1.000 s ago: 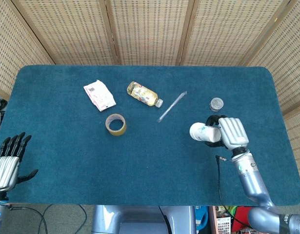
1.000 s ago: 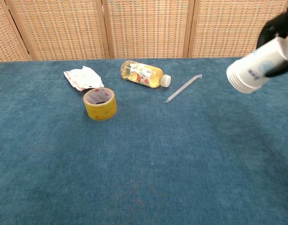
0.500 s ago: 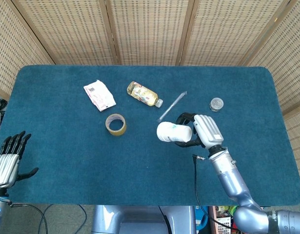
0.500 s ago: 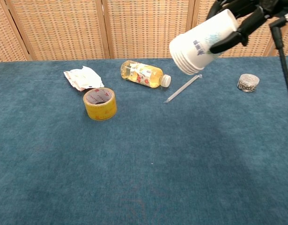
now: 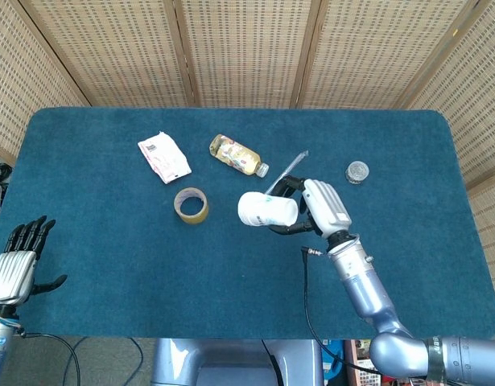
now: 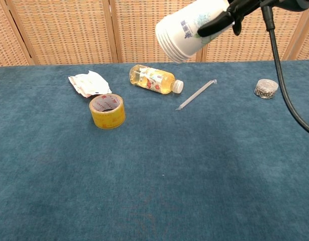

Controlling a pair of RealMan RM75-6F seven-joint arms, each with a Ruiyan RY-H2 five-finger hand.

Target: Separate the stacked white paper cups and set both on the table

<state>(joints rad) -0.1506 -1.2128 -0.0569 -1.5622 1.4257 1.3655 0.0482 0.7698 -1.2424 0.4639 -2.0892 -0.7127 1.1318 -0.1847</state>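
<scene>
The right hand (image 5: 323, 207) grips the stacked white paper cups (image 5: 266, 210) on their side, held up above the desk (image 5: 110, 265) near its middle, the cups' mouth end pointing toward nine o'clock and the closed bottom wrapped by the dark fingers (image 6: 217, 19). In the chest view the stack rides high, well clear of the cloth. The left hand (image 5: 15, 269) waits low at the desk's eight o'clock edge, holding nothing, its fingers straight and apart. The step in hand appears to be bringing the stack over so the other hand can take part of it. To do that well, the left hand should rise toward the centre and close around the exposed rim of the inner cup only, while the right hand's hold would need to bear on the outer cup's body; then pull apart along the stack's axis, with a slight twist if they stick. Do this over bare cloth around six o'clock, away from the tape roll (image 5: 191, 205), bottle (image 5: 238, 155) and straw (image 5: 283, 175).
</scene>
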